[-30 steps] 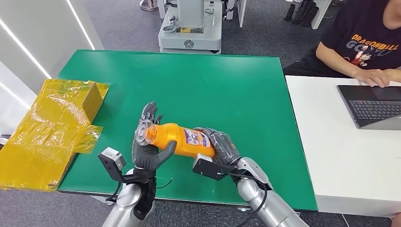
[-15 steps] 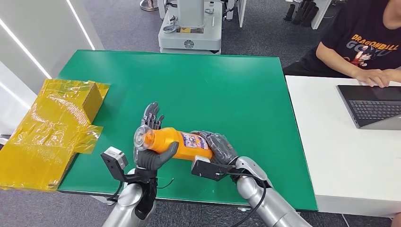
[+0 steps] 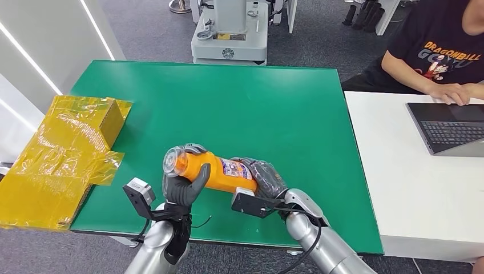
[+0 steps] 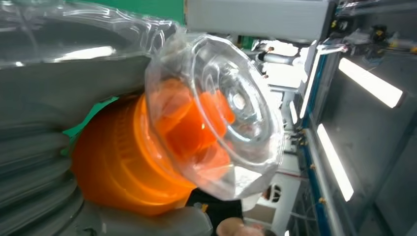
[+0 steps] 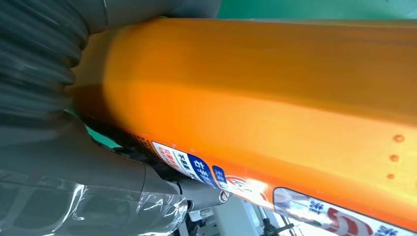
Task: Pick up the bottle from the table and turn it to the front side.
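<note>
bottle [image 3: 212, 170]: orange, white-blue label (print too small) | left hand [image 3: 184, 185] grips cap end | right hand [image 3: 263, 178] grips base

"DRAGONBALL" on the person's black T-shirt [image 3: 439, 48] — unreadable label print on the orange bottle [image 3: 220, 171].

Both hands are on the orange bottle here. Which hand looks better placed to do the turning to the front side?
Probably the left hand: its fingers wrap the orange bottle near the clear cap, free to twist, while the right hand cradles the base end as support.
</note>
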You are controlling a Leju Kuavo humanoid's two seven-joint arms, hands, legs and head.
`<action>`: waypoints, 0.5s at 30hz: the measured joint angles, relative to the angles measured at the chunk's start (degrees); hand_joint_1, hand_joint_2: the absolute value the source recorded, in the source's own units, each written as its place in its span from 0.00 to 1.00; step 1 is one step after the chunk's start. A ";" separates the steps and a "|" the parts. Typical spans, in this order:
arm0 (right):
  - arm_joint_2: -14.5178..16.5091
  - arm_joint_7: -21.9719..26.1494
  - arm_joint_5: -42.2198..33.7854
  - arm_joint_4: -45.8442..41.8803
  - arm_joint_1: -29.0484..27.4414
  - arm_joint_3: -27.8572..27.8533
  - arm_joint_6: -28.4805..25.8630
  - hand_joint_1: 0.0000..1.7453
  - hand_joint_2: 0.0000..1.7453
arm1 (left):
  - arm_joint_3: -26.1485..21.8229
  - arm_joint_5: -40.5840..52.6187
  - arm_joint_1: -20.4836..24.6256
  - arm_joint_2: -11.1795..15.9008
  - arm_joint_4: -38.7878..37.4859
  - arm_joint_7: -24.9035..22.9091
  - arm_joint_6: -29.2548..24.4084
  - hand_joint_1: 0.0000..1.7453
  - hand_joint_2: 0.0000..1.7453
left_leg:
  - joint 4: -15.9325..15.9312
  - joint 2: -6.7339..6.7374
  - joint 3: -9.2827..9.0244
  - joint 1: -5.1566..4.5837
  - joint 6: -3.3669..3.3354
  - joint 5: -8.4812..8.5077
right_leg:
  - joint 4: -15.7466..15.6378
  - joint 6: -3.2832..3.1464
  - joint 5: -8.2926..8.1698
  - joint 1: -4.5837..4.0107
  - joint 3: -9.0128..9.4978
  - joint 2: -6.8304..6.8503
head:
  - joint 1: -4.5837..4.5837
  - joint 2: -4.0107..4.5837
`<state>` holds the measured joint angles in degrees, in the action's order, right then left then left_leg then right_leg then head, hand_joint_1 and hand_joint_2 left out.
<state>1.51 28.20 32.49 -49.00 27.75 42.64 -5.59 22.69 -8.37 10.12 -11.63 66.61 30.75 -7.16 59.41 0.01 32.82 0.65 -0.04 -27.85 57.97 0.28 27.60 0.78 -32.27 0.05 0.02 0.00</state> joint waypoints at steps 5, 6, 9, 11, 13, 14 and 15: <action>0.00 -0.07 0.48 0.02 -0.22 0.00 0.25 1.00 1.00 | 0.15 -0.34 0.37 -0.28 -0.14 0.03 0.01 1.00 1.00 | 0.00 0.00 0.00 0.00 0.00 0.00 | 0.00 0.00 0.00 0.00 0.00 0.00 | 0.01 0.00; 0.00 -0.13 0.57 0.02 -0.22 0.00 0.38 1.00 1.00 | 0.20 -0.41 0.44 -0.38 -0.20 0.05 0.01 1.00 1.00 | 0.00 0.00 0.00 0.00 0.00 0.00 | 0.00 0.00 0.00 0.00 0.00 0.00 | 0.01 0.00; 0.00 -0.43 0.98 0.02 -0.24 0.00 0.49 0.46 1.00 | 0.38 -0.51 0.60 -0.58 -0.35 0.14 -0.01 1.00 1.00 | 0.00 0.00 0.00 0.00 0.00 0.00 | 0.00 0.00 0.00 0.00 0.00 0.00 | 0.01 0.00; 0.00 -0.84 1.31 0.02 -0.27 0.01 0.26 0.07 1.00 | 0.45 -0.53 0.67 -0.62 -0.45 0.21 -0.02 1.00 1.00 | 0.00 0.00 0.00 0.00 0.00 0.00 | 0.00 0.00 0.00 0.00 0.00 0.00 | 0.01 0.00; 0.00 -1.14 1.64 -0.06 -0.41 0.07 -0.11 0.00 1.00 | 0.49 -0.45 0.75 -0.63 -0.60 0.29 -0.10 1.00 1.00 | 0.00 0.00 0.00 0.00 0.00 0.00 | 0.00 0.00 0.00 0.00 0.00 0.00 | 0.01 0.00; 0.00 -1.19 1.76 -0.15 -0.54 0.13 -0.36 0.00 1.00 | 0.50 -0.39 0.78 -0.61 -0.68 0.31 -0.21 1.00 1.00 | 0.00 0.00 0.00 0.00 0.00 0.00 | 0.00 0.00 0.00 0.00 0.00 0.00 | 0.01 0.00; 0.00 -1.21 1.85 -0.26 -0.69 0.17 -0.67 0.00 1.00 | 0.49 -0.29 0.81 -0.56 -0.76 0.30 -0.38 1.00 1.00 | 0.00 0.00 0.00 0.00 0.00 0.00 | 0.00 0.00 0.00 0.00 0.00 0.00 | 0.01 0.00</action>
<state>1.51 26.99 34.33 -49.27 27.06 42.82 -6.26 23.18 -8.66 10.93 -12.19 65.85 31.05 -7.54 59.41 0.01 32.82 0.66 -0.04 -27.85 57.97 0.28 27.60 0.77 -32.28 0.05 0.02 0.00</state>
